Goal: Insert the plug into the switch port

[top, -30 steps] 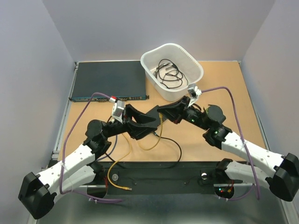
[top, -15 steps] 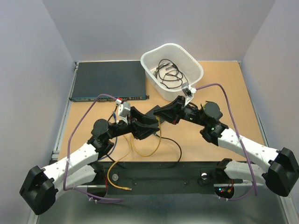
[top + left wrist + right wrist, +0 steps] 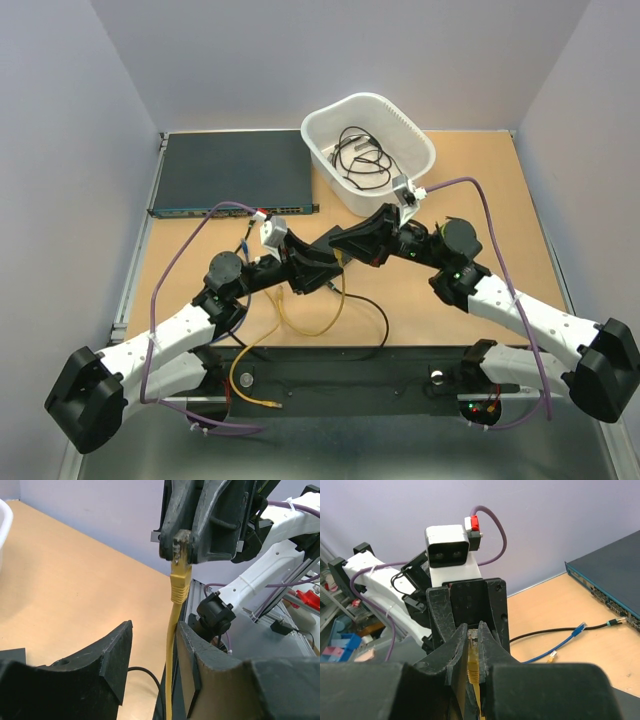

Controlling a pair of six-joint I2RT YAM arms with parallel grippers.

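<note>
Jaws of left gripper (image 3: 155,632) have narrowed but stand apart, straddling cable (image 3: 169,680) below plug (image 3: 179,580) clamped in right gripper (image 3: 184,544); handover underway, insertion pending.

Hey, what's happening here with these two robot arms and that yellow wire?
The two arms meet in mid-air above the table, handling a yellow network cable. The right pincer is shut on the plug at the cable's end, holding it up. The left pincer is open, with the cable hanging between its fingers just below the plug. The plug is not in any socket yet. The wide dark rack unit lies at the back left, beside a white tub of black cables.
</note>
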